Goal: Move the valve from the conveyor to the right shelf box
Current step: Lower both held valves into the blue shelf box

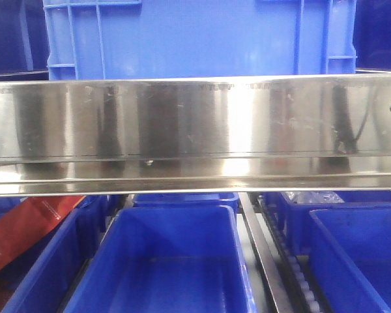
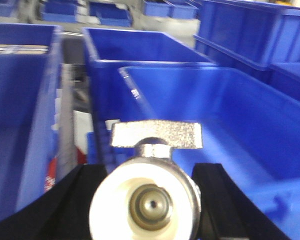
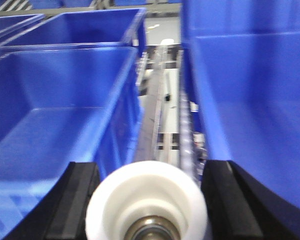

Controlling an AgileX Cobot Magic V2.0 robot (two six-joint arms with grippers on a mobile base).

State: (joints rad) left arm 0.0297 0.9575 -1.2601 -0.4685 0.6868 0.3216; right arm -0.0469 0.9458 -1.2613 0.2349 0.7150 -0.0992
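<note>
Clamping hard, the left gripper (image 2: 147, 172) has its black fingers (image 2: 65, 205) clenched on the silver metal valve with a cream-white open end (image 2: 147, 202). Its flat butterfly handle (image 2: 156, 134) points up, and the valve is held close in front of a deep blue plastic bin (image 2: 240, 115) whose open inside lies just beyond it, with more blue bins to the left and far behind. Over on the right gripper (image 3: 149, 170), black fingers (image 3: 72, 200) press on either side of a round white-ended part with a metal centre (image 3: 146, 200). It is grasped too, though it is too near and blurred to say what it is. It sits above a narrow metal roller track (image 3: 162, 115) running away between two blue bins. Front view now: a shiny stainless steel shelf rail (image 1: 195, 130) spans the frame, with a light blue ribbed crate (image 1: 195, 36) above, an open blue bin (image 1: 163, 261) below and a red package (image 1: 19, 228) low on the left
</note>
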